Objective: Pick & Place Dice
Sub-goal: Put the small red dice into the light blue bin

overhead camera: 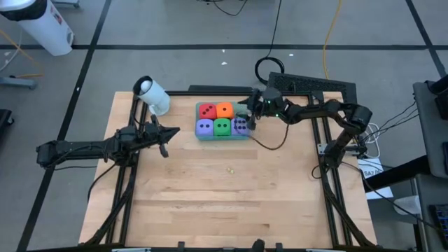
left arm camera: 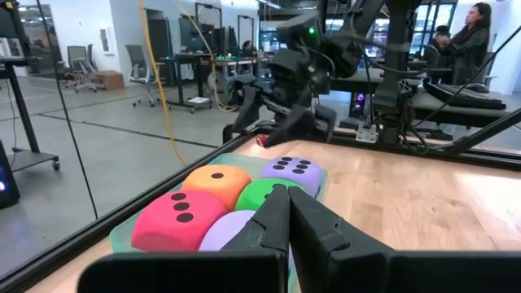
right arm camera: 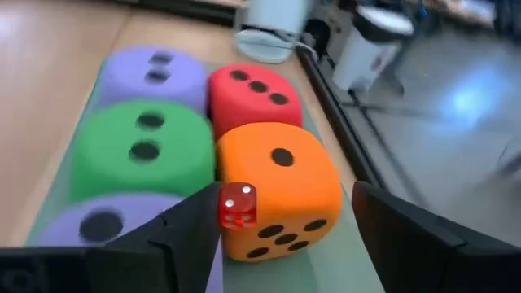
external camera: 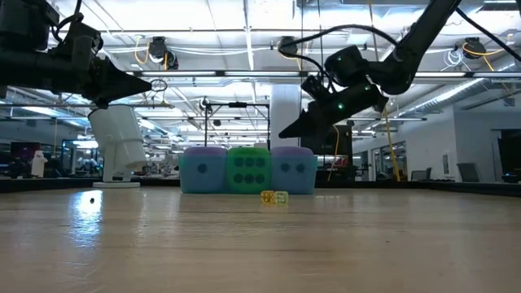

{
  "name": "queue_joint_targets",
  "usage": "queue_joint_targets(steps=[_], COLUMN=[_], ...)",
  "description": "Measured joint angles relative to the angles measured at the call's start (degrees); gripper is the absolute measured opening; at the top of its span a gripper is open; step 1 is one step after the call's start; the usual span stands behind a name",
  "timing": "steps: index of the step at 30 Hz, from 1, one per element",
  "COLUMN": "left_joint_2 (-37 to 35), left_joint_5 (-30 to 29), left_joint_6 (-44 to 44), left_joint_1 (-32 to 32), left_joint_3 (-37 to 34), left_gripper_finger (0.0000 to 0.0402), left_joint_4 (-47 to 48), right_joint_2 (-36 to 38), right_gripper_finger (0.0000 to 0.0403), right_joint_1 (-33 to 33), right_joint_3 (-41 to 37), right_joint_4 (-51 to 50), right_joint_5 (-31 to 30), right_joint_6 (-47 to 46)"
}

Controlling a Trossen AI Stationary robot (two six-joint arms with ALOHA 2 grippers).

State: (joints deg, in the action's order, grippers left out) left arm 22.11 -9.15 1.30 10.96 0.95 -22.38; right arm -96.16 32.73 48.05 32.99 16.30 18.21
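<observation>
Five soft dice sit side by side in a flat teal tray (overhead camera: 222, 137): red (overhead camera: 207, 110), orange (overhead camera: 224, 109), green (overhead camera: 222, 127) and two purple ones (overhead camera: 204, 127) (overhead camera: 239, 124). My right gripper (right arm camera: 285, 195) hovers open above the tray's right end (overhead camera: 250, 113), over the orange die (right arm camera: 277, 183). A tiny translucent red die (right arm camera: 238, 205) shows beside the inner face of one of its fingers. My left gripper (left arm camera: 281, 195) is shut and waits left of the tray (overhead camera: 166, 134), pointing at it. My right gripper is open wide, coming down at a slant from the table's right. The tiny red die (right arm camera: 238, 205) lies close to the inner side of one finger (right arm camera: 195, 220), above the orange die. Whether the finger touches it, I cannot tell.
A white cylindrical device (overhead camera: 152, 94) stands on the table left of the tray. Two tiny yellow dice (external camera: 274, 198) lie on the bare wood in front of the tray (overhead camera: 229, 169). The near half of the table is bare wood. A person sits in the room beyond (left arm camera: 472, 32).
</observation>
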Motion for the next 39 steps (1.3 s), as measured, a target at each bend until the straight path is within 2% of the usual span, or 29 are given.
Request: queue_joint_targets(steps=[2,5,8,15,18,23,24,27,29,35,39], left_joint_2=[0.01,0.00,0.02,0.00,0.00,0.00,0.00,0.00,0.00,0.00,0.02], left_joint_5=[0.00,0.00,0.00,0.00,0.00,0.00,0.00,0.00,0.00,0.00,0.06], left_joint_6=[0.01,0.00,0.00,0.00,0.00,0.00,0.00,0.00,0.00,0.00,2.97], left_joint_1=[0.00,0.00,0.00,0.00,0.00,0.00,0.00,0.00,0.00,0.00,0.00], left_joint_3=[0.00,-0.01,0.00,0.00,0.00,0.00,-0.01,-0.01,-0.02,0.00,0.00], left_gripper_finger=[0.0006,0.0006,0.0006,0.0006,0.0006,0.0006,0.0006,0.0006,0.0006,0.0006,0.0006], left_joint_4=[0.01,0.01,0.03,0.03,0.03,-0.01,-0.03,-0.04,-0.05,-0.07,0.01], right_joint_2=[0.07,0.00,0.08,0.04,0.04,0.04,0.04,0.04,0.04,0.04,0.04], right_gripper_finger=[0.0261,0.0248,0.0232,0.0178,0.0139,0.0039,0.0037,0.0038,0.0055,0.0163,0.0224], right_joint_1=[-1.17,-3.26,-4.25,-4.35,-4.35,-4.14,-3.90,-3.87,-3.87,-3.85,-3.97], right_joint_3=[0.00,-0.04,-0.03,-0.04,-0.04,-0.04,-0.04,-0.04,-0.04,-0.04,-0.04], right_joint_4=[-1.14,-2.09,-0.92,-1.14,-1.18,-3.53,-3.77,-4.43,-4.90,-3.89,-3.74], right_joint_5=[-0.90,-6.58,-10.24,-10.28,-10.13,-9.23,-8.59,-8.57,-8.60,-8.69,-8.73], right_joint_6=[7.73,14.15,14.46,14.15,12.28,8.99,8.55,7.65,7.38,5.52,6.47])
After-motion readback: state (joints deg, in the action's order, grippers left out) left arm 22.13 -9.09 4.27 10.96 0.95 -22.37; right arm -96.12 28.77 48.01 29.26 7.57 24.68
